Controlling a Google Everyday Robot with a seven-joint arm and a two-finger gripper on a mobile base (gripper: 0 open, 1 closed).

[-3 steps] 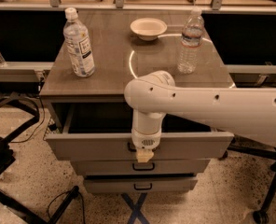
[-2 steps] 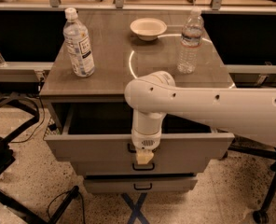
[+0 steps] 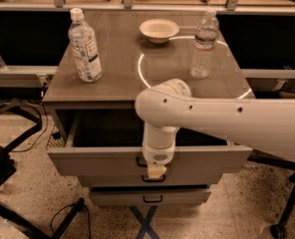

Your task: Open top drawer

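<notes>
Grey cabinet on a speckled floor, with the top drawer [image 3: 87, 162] standing well out.
At the centre of the drawer front, the gripper [image 3: 156, 171] hangs tip-down against the small dark handle [image 3: 139, 160]; I cannot tell whether it is clamped on the handle or slack. The front juts clear of the shorter drawer fronts [image 3: 112, 181] below. Its dark tray gapes under the worktop [image 3: 117, 83], where a labelled bottle [image 3: 85, 46], a clear bottle [image 3: 203, 46] and a bowl [image 3: 159, 30] stand. Opening looks largely done; at most a last pull and letting go remain.
</notes>
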